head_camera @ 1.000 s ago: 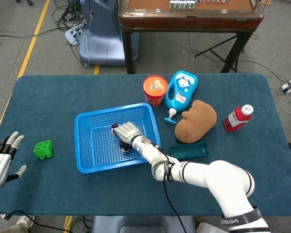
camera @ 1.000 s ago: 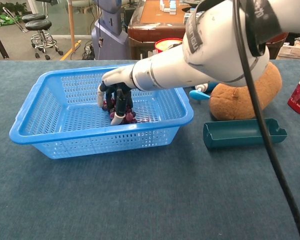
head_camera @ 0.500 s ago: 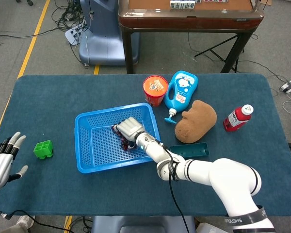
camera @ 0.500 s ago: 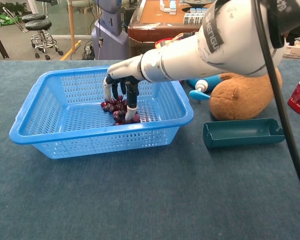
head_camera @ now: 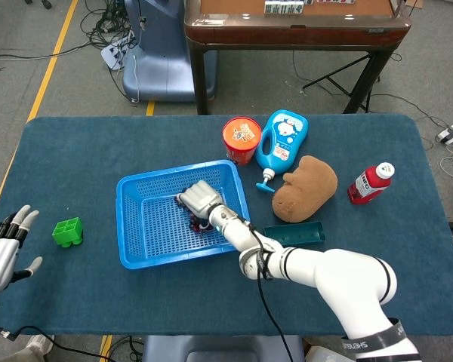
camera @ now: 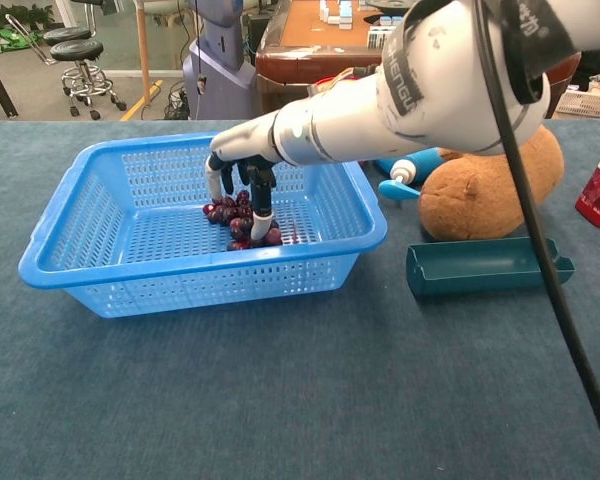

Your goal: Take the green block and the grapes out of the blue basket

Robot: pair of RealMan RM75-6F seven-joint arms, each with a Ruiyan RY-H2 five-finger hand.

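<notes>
So the right hand (camera: 242,170) is down inside the blue basket (camera: 70,262), fingers draped over the grapes (camera: 242,222), which sit on the basket floor near the middle. Can't honestly tell if it's got a real grip or is just resting on the bunch. The green block (head_camera: 67,231) is already out on the table, left of the basket, with the left hand (head_camera: 1,250) spread wide and holding nothing near the table edge. Big risk imo: a loose bunch sheds grapes or slips free on the lift, or fingers snag the mesh and drag the basket
</notes>
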